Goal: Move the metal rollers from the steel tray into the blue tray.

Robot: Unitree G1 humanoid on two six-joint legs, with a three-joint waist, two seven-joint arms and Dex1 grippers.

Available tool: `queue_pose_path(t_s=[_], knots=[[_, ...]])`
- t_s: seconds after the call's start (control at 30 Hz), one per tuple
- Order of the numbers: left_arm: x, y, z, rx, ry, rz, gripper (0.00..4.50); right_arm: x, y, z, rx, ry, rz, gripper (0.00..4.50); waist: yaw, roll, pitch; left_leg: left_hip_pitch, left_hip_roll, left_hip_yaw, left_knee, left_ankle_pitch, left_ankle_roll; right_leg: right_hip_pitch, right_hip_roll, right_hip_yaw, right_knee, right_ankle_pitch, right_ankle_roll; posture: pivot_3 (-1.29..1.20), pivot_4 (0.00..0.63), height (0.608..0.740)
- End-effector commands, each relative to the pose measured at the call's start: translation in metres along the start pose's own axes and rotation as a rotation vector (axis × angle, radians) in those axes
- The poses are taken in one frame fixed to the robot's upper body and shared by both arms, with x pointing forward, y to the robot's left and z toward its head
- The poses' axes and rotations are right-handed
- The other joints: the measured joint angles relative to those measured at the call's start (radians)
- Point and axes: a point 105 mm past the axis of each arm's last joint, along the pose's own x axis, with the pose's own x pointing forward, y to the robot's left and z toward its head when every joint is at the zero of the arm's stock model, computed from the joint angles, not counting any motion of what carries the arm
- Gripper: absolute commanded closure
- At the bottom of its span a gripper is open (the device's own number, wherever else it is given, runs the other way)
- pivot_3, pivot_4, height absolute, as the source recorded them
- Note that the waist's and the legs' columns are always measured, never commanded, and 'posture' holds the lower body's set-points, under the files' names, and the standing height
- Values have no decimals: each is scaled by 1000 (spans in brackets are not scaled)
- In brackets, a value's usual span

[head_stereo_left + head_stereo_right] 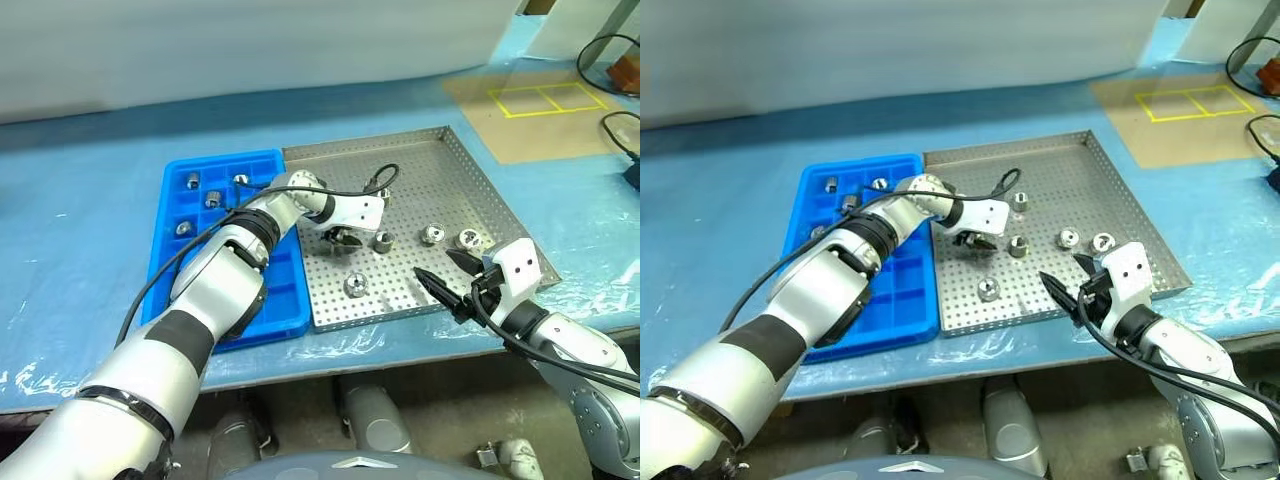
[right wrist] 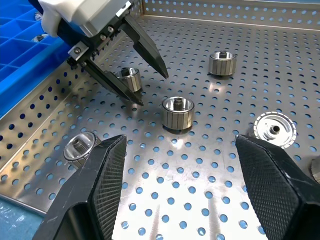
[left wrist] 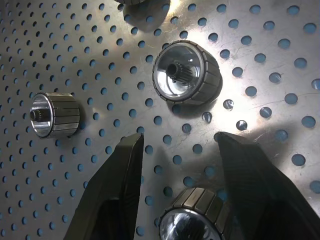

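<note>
I counted six metal rollers on the steel tray (image 1: 440, 170): the one I was after (image 2: 129, 78) lay near the tray's left edge, between the fingers of the left gripper (image 1: 345, 238), with a second roller (image 1: 383, 241) just beside it at 3 o'clock and a third (image 1: 355, 285) at about 6 o'clock, close to the tray's near rim. Two more (image 1: 432, 234) (image 1: 469, 239) sat together further out at 3 o'clock, and one (image 1: 1020, 201) stood just past the left gripper at about 1 o'clock. My left gripper's fingers (image 3: 117, 185) stood apart on either side of the target roller without closing on it, so it held nothing. The right gripper (image 1: 446, 277) hovered over the tray's near right corner with its fingers spread wide and empty, pointing towards the tray's centre. The blue tray (image 1: 265, 325) lay touching the steel tray's left edge, at 9 o'clock from it, and four rollers (image 1: 193, 180) already sat in separate compartments at its far end. Both trays rested on the blue-covered worktop (image 1: 80, 220).
</note>
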Motion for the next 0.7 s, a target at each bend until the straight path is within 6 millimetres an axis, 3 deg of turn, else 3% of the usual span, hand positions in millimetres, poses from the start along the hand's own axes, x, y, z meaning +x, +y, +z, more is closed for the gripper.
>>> queue_pose_path(t_s=[0.03, 0.2, 0.7], knots=[[-18, 20, 12, 11, -43, 40, 1502, 0, -1, 7, -24, -33, -8, 871, -2, 0, 0, 0, 0, 0, 0, 0, 0, 0, 0, 0, 0, 0, 0, -773, 150, 740], [-27, 17, 6, 33, -34, 0, 17, 3, -3, 6, -22, -35, -7, 871, -2, 0, 0, 0, 0, 0, 0, 0, 0, 1, 0, 0, 0, 0, 0, -763, 150, 740], [-19, -4, -25, 45, 118, -67, 17, 8, -1, 2, -21, -29, -11, 871, -3, 0, 0, 0, 0, 0, 0, 0, 1, 1, 0, -1, 0, 1, 0, -765, 150, 740]])
